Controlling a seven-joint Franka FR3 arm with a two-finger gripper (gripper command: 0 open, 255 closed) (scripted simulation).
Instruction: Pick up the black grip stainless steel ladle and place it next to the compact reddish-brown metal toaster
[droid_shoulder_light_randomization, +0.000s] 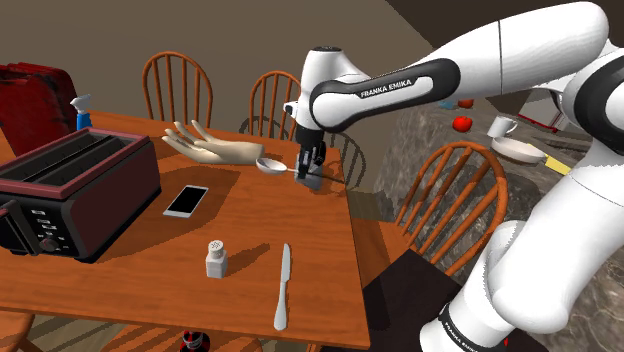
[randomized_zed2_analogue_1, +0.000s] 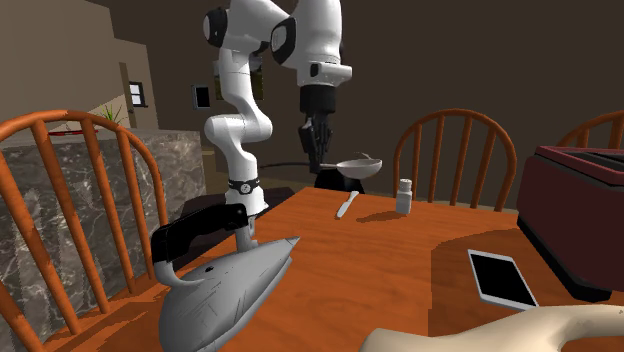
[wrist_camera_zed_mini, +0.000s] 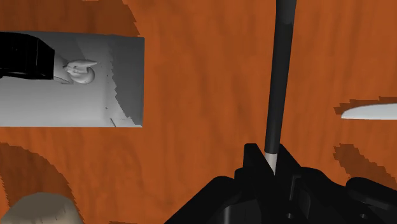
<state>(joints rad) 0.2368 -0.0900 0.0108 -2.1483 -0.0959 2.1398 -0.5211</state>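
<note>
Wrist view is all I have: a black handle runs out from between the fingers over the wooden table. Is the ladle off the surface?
Observer: It looks so. In the second exterior view the gripper holds the ladle about level, its bowl clear above the table.
Operator: Where's the toaster from there?
Observer: The dark red toaster stands at the shoulder view's left end of the table, well apart from the ladle.
Operator: Anything on the way?
Observer: A phone lies flat between them, and a model hand lies just beside the bowl.
</note>
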